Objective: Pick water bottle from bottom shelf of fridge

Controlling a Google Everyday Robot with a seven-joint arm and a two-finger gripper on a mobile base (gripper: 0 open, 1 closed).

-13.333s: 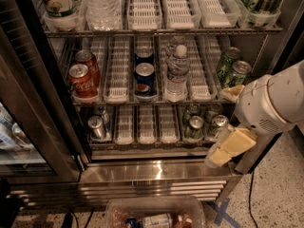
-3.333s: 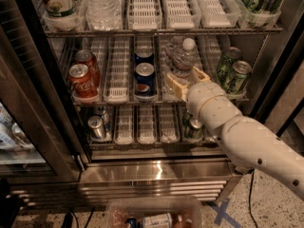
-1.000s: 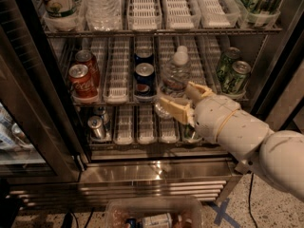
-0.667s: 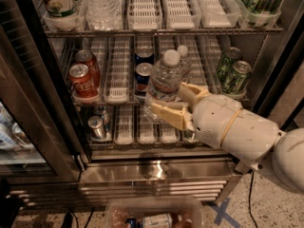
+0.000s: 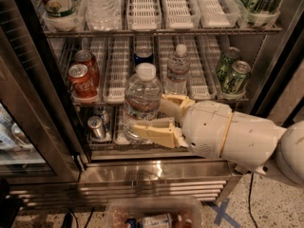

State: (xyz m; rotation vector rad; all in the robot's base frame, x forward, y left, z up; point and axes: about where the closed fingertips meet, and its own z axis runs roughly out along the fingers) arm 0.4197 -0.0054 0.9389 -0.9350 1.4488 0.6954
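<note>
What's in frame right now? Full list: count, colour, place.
water bottle: 1, clear, white cap, held in front of the racks
second bottle: 1, clear, white cap, middle rack
cola cans: 2, red, middle rack left
Pepsi can: 1, blue, middle rack, behind the held bottle
green cans: 2, green, middle rack right
silver cans: 2, silver, lowest rack left
large bottle: 1, clear, top rack
soda bottles: green, top rack ends, count unclear
lane trays: several, white, on the racks
grille: 1, steel, fridge base
bin: 1, clear plastic, floor
tape cross: 1, blue, floor
end effector: 1, cream, shut on the water bottle
arm: 1, white, from right
</note>
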